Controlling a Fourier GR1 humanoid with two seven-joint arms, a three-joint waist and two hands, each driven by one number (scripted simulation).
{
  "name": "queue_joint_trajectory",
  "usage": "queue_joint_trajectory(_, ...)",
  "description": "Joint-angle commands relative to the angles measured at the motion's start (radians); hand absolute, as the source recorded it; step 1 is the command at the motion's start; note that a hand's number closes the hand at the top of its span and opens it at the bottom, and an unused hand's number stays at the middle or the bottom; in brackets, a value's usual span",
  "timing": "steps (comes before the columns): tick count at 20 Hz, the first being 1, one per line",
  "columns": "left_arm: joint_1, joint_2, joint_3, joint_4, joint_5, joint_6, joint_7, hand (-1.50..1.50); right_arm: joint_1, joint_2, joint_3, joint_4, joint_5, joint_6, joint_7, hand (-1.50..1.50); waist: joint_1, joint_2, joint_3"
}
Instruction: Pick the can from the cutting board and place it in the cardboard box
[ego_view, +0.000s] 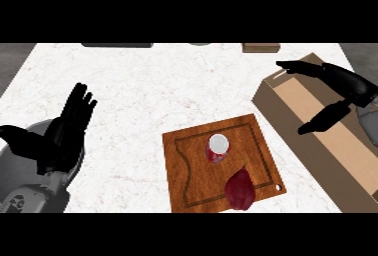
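While the can (218, 148) is standing upright on the wooden cutting board (188, 167), I am holding my right hand (334, 95) over the cardboard box (295, 102), with nothing in it. Its fingers are spreading wide: some are pointing left, out past the rim of the box, and the thumb is hanging down over the box's inside. I am judging that the pick is not yet done, because the can is well apart from this hand, with its pale top facing up.

A dark red vegetable (239, 189), perhaps a beet or a sweet potato, I cannot tell which, is lying near the can on the nearer part of the board. It is leaving the can free from the far side and from the right, so I am thinking that my right hand should come to it from there.

My left hand (68, 127) is resting open at the left side of the white marble counter (148, 85), fingers straight and up, away from the work, so it is not blocking the board.
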Motion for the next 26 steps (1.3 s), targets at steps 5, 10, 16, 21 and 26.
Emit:
queue_joint_trajectory(5,-0.031,0.001,0.039,-0.034,-0.023,0.012,0.074,0.0,-0.021,0.051,0.015,-0.2,-0.069,0.202,0.281,-1.5,-0.016,0.0,0.002)
queue_joint_trajectory(10,-0.001,0.017,0.094,0.001,-0.009,-0.071,0.042,0.0,0.022,0.092,-0.043,-0.39,-0.17,0.241,0.471,-1.5,-0.021,0.0,0.002)
queue_joint_trajectory(16,0.036,-0.043,0.094,-0.034,-0.039,-0.077,0.031,0.0,0.048,0.208,-0.002,-0.426,-0.04,0.189,0.578,-1.5,-0.012,0.002,0.002)
queue_joint_trajectory(21,0.018,-0.063,0.113,-0.047,-0.07,-0.075,0.058,0.0,0.069,0.303,-0.002,-0.429,-0.011,0.192,0.657,-1.5,-0.01,0.003,0.002)
queue_joint_trajectory(26,0.051,-0.096,0.107,-0.062,-0.123,-0.095,0.076,0.0,0.119,0.337,-0.042,-0.465,0.043,0.236,0.646,-1.5,-0.01,0.003,0.002)
